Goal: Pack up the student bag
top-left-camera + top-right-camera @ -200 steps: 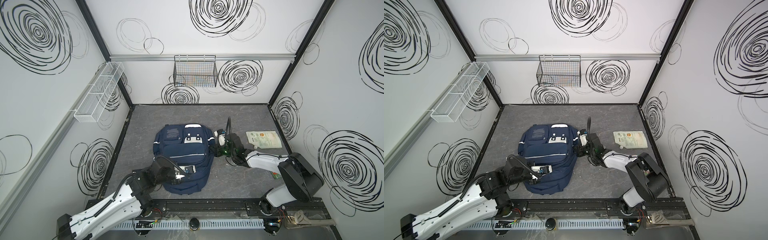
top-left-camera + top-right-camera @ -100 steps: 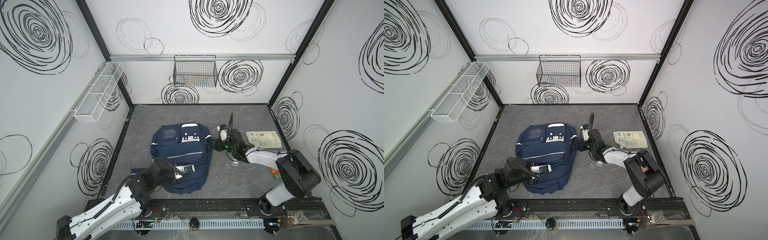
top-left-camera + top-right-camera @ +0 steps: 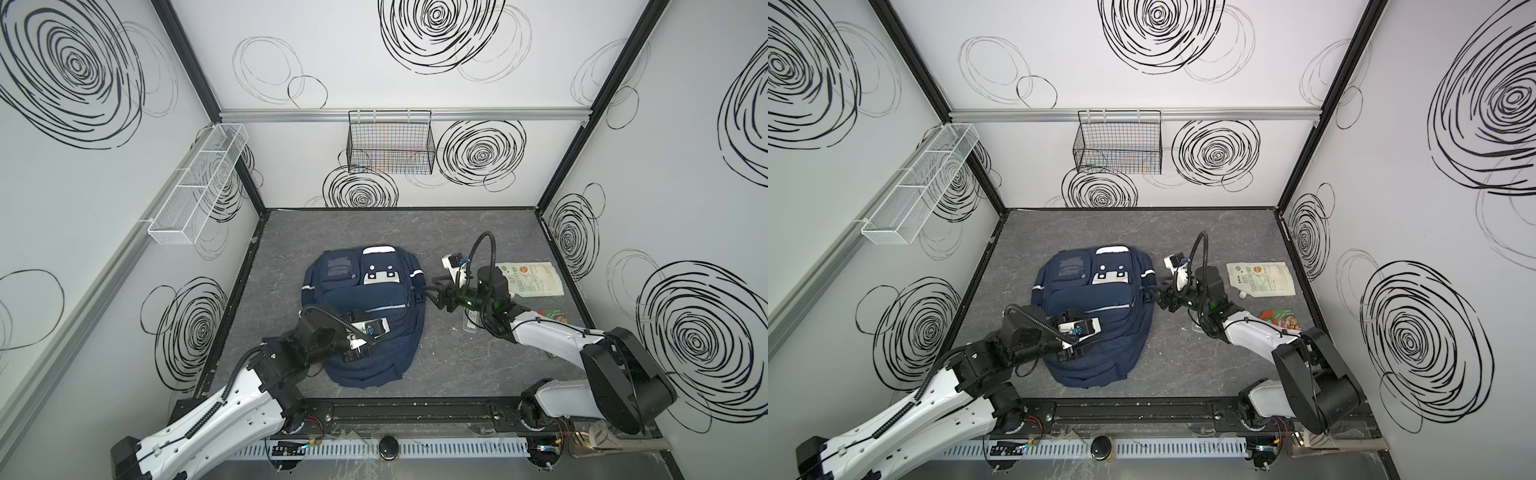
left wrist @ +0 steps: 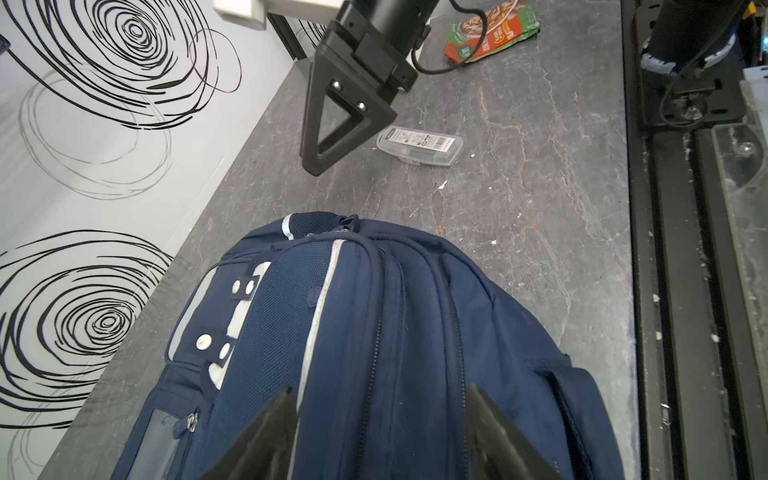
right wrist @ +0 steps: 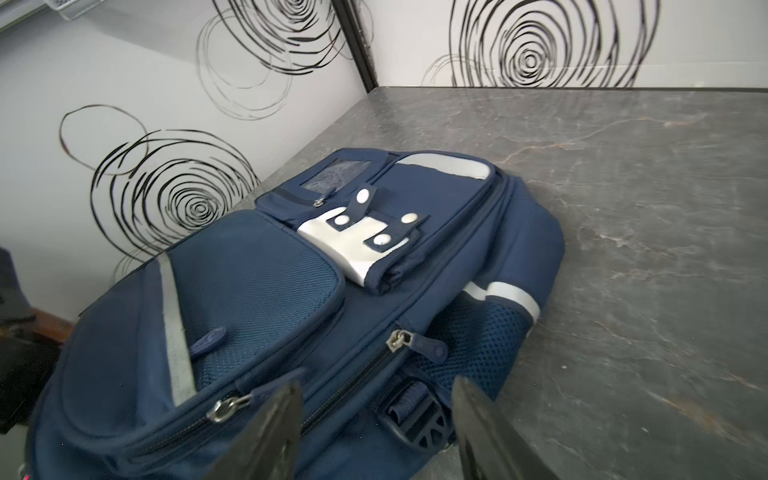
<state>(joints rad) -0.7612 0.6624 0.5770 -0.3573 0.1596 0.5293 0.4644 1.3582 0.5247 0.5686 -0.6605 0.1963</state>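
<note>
— On the grey tabletop (image 3: pixel 457 232), where does the student bag (image 3: pixel 365 299) lie?
— Flat, front pockets up, left of the middle in both top views. The left gripper (image 4: pixel 379 390) is above its near end, jaws spread, clasping nothing.
— And the right gripper (image 5: pixel 377 382)?
— Just off the bag's right edge, facing a zipper pull (image 5: pixel 399 338) and a strap buckle (image 5: pixel 415 419), jaws parted, empty

The bag (image 3: pixel 374 299) is dark blue woven cloth, with net-like cloth on its pockets. Its stripes (image 5: pixel 513 297) are shiny silver, and its zip pulls (image 5: pixel 397 340) are metal. The table (image 3: pixel 457 365) looks like dull grey stone. At three o'clock from the bag lies a white pouch (image 3: pixel 530 278) of smooth plastic. The little box (image 4: pixel 419 145) is clear plastic. The basket (image 3: pixel 390 145) at twelve o'clock is black wire.
</note>
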